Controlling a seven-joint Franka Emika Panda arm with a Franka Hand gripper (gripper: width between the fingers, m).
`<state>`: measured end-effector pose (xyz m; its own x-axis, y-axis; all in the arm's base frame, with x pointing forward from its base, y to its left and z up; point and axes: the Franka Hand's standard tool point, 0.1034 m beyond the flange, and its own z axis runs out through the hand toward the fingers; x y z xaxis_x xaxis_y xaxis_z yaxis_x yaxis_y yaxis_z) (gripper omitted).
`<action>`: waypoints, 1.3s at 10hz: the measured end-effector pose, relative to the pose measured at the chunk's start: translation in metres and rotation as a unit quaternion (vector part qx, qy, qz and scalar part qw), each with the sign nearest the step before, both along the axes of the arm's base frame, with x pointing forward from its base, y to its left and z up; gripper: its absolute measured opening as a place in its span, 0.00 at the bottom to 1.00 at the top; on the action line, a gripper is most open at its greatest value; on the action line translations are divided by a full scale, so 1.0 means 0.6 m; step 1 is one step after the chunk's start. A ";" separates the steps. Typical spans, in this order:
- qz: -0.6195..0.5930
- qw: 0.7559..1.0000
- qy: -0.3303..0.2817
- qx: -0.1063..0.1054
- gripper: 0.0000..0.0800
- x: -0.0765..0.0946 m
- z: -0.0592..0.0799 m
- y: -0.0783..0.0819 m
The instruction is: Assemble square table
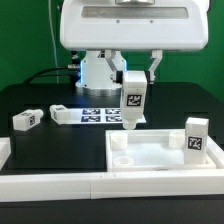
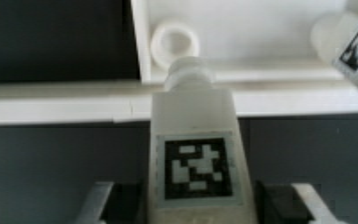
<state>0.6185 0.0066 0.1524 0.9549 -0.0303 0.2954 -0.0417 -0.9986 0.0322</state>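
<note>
The gripper point(image 2: 197, 195) squeezes a leg point(image 1: 131, 100) between both fingers and holds it straight up and down. The top point(image 1: 165, 152) lies flat on the table, at 5 o'clock from the leg in the exterior view. Its corner hole point(image 2: 176, 44) sits just past the leg's tip. The leg looks ready to go down into it. Another leg point(image 1: 195, 140) stands at 3 o'clock.

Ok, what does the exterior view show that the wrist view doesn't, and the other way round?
Only the exterior view: a loose leg and a second loose leg lying on the black table, plus the marker board. Only the wrist view: a close look at the dark fingers of the claw on either side of the held leg. Both: the held leg, the tray top and the standing leg.
</note>
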 end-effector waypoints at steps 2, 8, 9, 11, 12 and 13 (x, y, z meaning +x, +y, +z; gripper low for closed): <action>0.000 0.999 -0.043 -0.009 0.36 -0.003 -0.006 -0.005; -0.007 0.995 -0.092 -0.026 0.36 -0.043 -0.043 -0.076; -0.008 0.996 -0.087 -0.019 0.36 -0.043 -0.049 -0.072; -0.002 0.996 -0.089 -0.013 0.36 -0.029 -0.051 -0.052; 0.001 0.996 -0.088 -0.012 0.36 -0.022 -0.059 -0.040; 0.001 0.996 -0.089 -0.010 0.36 -0.015 -0.062 -0.029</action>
